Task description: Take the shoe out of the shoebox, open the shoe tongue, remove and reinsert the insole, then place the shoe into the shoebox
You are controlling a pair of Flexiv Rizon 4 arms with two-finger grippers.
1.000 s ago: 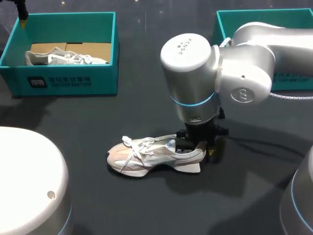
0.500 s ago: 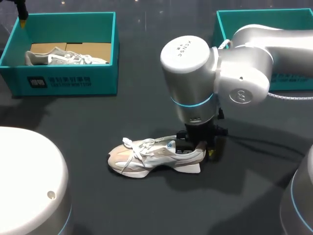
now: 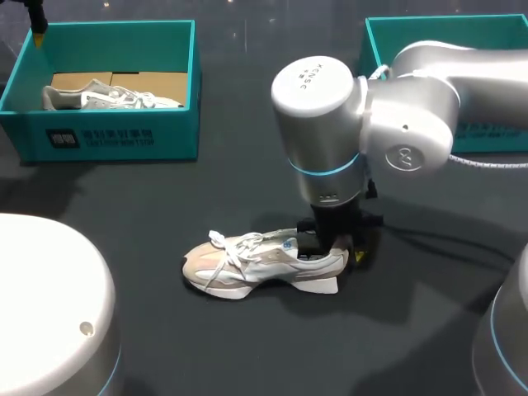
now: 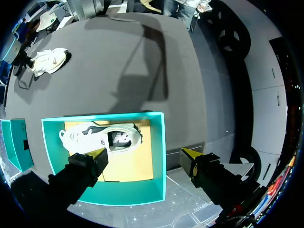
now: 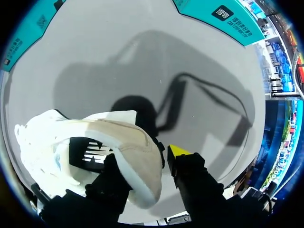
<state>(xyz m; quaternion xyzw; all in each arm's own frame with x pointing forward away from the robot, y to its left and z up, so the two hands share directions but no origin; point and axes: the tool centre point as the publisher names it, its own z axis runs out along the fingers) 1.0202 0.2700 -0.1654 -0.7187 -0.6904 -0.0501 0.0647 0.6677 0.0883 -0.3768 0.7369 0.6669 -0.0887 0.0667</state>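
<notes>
One beige and white laced sneaker (image 3: 260, 266), out of its box, standing on its sole near the middle of the dark grey table (image 3: 247, 355); long axis across the table, toe toward my left, heel toward my right.

One right gripper (image 3: 338, 252), upright over the heel; in the right wrist view one finger stands inside the heel opening and the yellow-tipped finger (image 5: 178, 152) outside the back, the heel wall between them; it is opening to let go of the heel.

One left gripper (image 4: 145, 154), spread wide and holding nothing, above the open teal cardboard shoebox (image 3: 115, 136) at the far left corner, well apart from the sneaker; a second pale grey sneaker (image 3: 107, 97) lies inside that box on brown card.

One further teal box (image 3: 384, 37) at the far right, largely hidden behind the right arm; contents not visible.

Step in hand, by judgement: opening the tongue; tongue and laces lie toward the toe, to the right gripper's left along the long axis; the right arm is much the nearer but still at the heel; the left arm would have to cross from its far corner.
</notes>
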